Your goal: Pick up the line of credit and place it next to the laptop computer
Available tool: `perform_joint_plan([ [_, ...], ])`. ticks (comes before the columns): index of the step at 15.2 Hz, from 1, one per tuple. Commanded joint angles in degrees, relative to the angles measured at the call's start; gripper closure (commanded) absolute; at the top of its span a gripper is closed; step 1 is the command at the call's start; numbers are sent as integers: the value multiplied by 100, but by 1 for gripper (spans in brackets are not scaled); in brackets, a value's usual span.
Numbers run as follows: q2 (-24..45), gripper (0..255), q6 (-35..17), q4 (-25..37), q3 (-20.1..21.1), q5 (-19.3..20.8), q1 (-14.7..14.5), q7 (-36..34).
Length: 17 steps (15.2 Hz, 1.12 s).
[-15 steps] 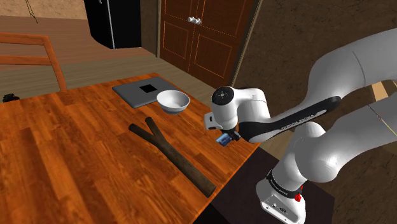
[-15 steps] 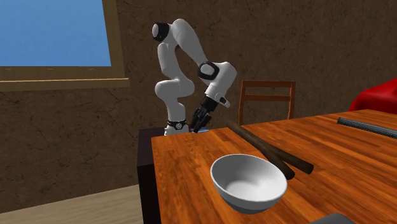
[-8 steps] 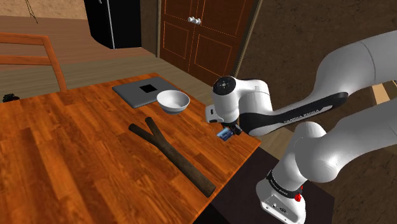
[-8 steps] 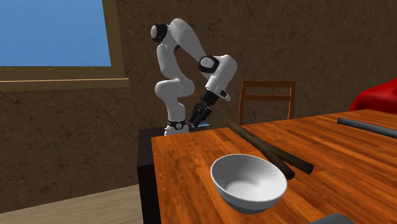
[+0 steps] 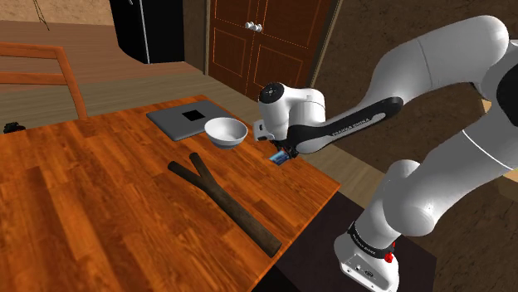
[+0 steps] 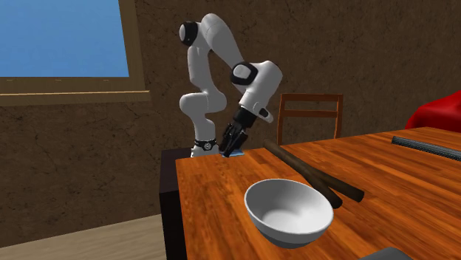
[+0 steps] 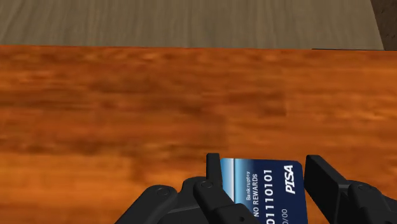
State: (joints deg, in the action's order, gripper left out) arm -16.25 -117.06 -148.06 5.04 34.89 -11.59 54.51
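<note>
Blue bank card [image 7: 264,191], clasped in jaws over table [image 5: 100,207]
Thin, stiff, light, likely slick; best pinched across its width

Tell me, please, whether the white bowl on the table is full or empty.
Empty: the bowl stands upright on the table, and its white inside shows bare to the bottom.

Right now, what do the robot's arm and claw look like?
The arm is fat, rounded white segments with dark joints. A black strip along its forearm bears small white lettering; a red dot sits near the base. The gripper is all black, with two blocky fingers.
</note>
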Motion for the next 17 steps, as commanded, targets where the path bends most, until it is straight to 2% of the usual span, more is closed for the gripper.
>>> perform_joint_plan([
  [1,434,255,-68,435,-97,138,125,109],
  [8,1732,255,-171,1882,-374,366,414,538],
  [17,3425,255,15,4127,-599,287,675,1280],
])
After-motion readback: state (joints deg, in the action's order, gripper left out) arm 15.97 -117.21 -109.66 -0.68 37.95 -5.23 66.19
